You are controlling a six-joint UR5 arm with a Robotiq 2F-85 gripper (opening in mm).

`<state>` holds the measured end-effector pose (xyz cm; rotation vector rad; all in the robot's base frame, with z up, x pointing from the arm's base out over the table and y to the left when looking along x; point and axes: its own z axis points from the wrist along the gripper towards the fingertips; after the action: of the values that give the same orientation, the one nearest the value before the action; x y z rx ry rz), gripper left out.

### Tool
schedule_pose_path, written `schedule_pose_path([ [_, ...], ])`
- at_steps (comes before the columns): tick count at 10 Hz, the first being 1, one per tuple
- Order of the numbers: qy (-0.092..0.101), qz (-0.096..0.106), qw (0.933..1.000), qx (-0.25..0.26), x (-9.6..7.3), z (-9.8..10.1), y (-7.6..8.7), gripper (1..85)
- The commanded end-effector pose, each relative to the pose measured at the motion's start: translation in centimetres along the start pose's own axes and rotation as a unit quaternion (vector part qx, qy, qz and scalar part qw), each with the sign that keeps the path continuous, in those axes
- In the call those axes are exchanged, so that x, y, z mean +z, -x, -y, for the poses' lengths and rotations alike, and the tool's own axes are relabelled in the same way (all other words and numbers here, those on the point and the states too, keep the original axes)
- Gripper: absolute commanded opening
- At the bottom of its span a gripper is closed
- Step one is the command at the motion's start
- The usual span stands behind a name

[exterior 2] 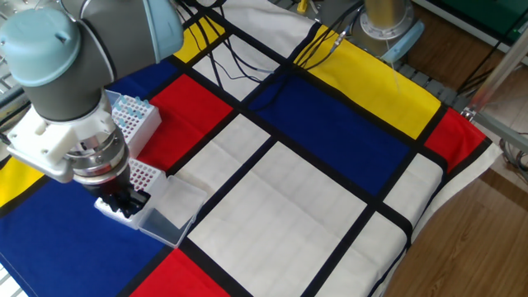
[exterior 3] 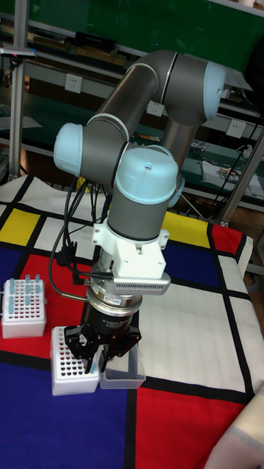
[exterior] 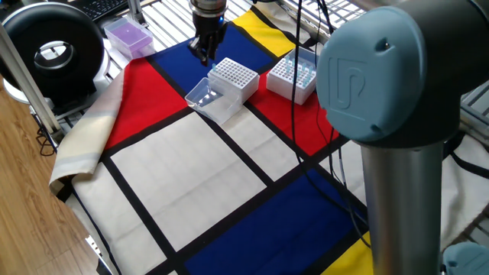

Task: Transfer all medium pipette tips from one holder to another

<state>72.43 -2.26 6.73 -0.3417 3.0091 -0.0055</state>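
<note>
Fingers of the gripper [exterior 3: 100, 357] pointed straight down, and in the tall fixed view they stood close together with only a narrow gap between them. Whether a tip was pinched there, I could not tell, because the tips of the fingers were dark, and small in the other two views. The gripper hung over the near white box [exterior 3: 73, 361], above its right edge, where the clear lid [exterior 3: 122, 371] lay open beside it. This white box had many small holes on top, and the holes that showed looked dark.

In one fixed view the gripper [exterior: 205, 52] stood at the far-left side of the same box [exterior: 234, 79], over the blue field of the cloth [exterior: 191, 172]. In the other fixed view the gripper [exterior 2: 124, 203] covered a part of the box [exterior 2: 142, 176], and the lid [exterior 2: 167, 211] stretched to the right of it.

The medium pipette tips [exterior 3: 26, 290] stood upright in the second white box [exterior 3: 22, 308], which was to the left and a bit farther away, near the first box but not touching it. In one fixed view these pale-blue tips [exterior: 296, 70] filled only a part of their holder [exterior: 292, 79].

A purple box [exterior: 127, 36] lay at the far left, well apart from both holders.
</note>
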Motion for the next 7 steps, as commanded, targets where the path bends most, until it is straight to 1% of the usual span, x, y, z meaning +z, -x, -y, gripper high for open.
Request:
schedule_pose_path([
  [1, 0.004, 0.002, 1.0, 0.005, 0.03, -0.23, -0.42, 28.7],
  [2, 0.003, 0.004, 1.0, 0.004, 0.19, -0.09, -0.48, 28.3],
  [4, 0.004, 0.006, 0.9999, 0.009, 0.3, 0.08, -0.44, 24.7],
  [7, 0.004, 0.01, 0.9996, 0.026, 0.21, -0.09, -0.15, 15.7],
])
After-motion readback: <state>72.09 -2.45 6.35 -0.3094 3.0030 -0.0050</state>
